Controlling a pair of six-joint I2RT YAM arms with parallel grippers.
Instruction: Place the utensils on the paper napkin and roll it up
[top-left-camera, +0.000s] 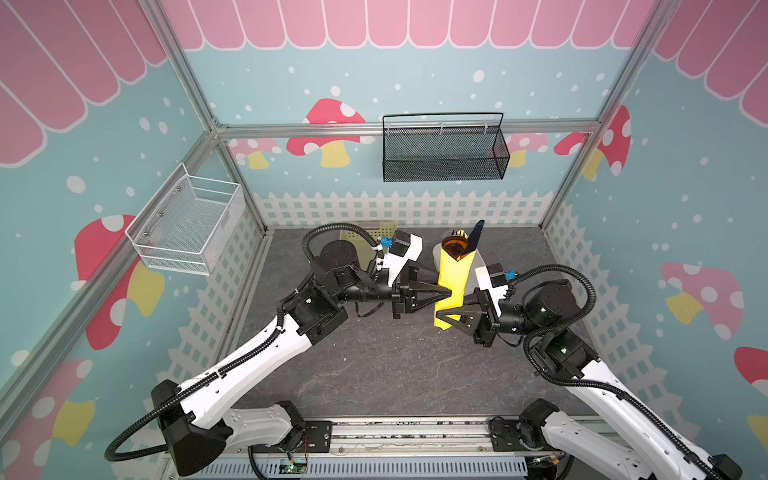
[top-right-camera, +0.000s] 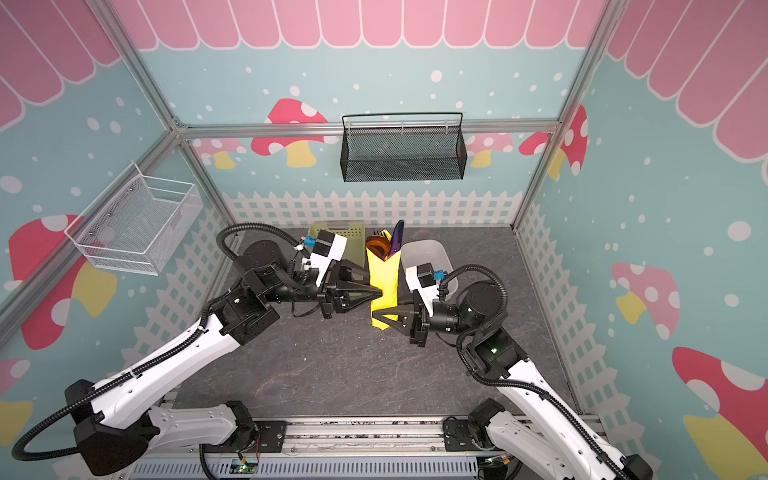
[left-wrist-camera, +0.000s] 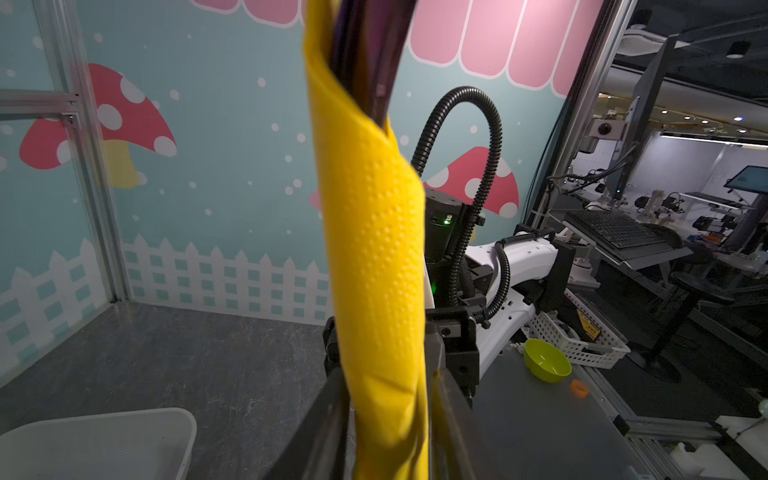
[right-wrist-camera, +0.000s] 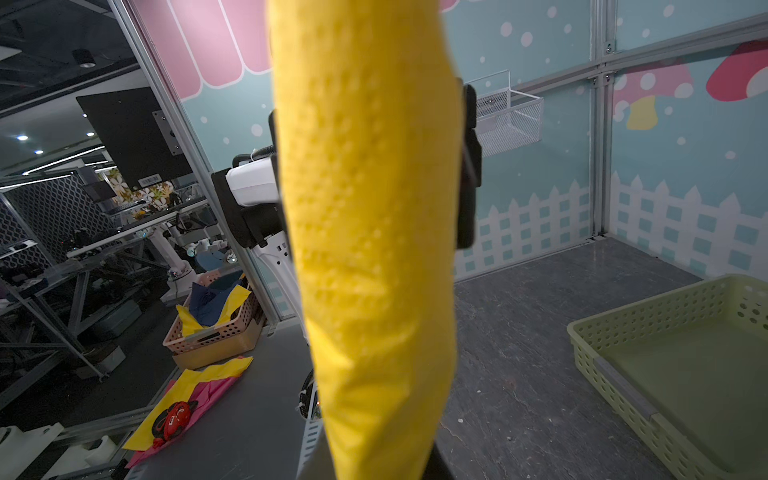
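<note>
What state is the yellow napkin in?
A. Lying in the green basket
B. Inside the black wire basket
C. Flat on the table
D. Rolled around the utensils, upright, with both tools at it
D: the paper napkin is a rolled tube standing upright, with the left tool and right tool at it and the utensils poking out of its top.

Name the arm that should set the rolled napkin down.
Right, probably: the right gripper grips the paper napkin low down, white bin close by; the left gripper merely flanks its middle.
</note>
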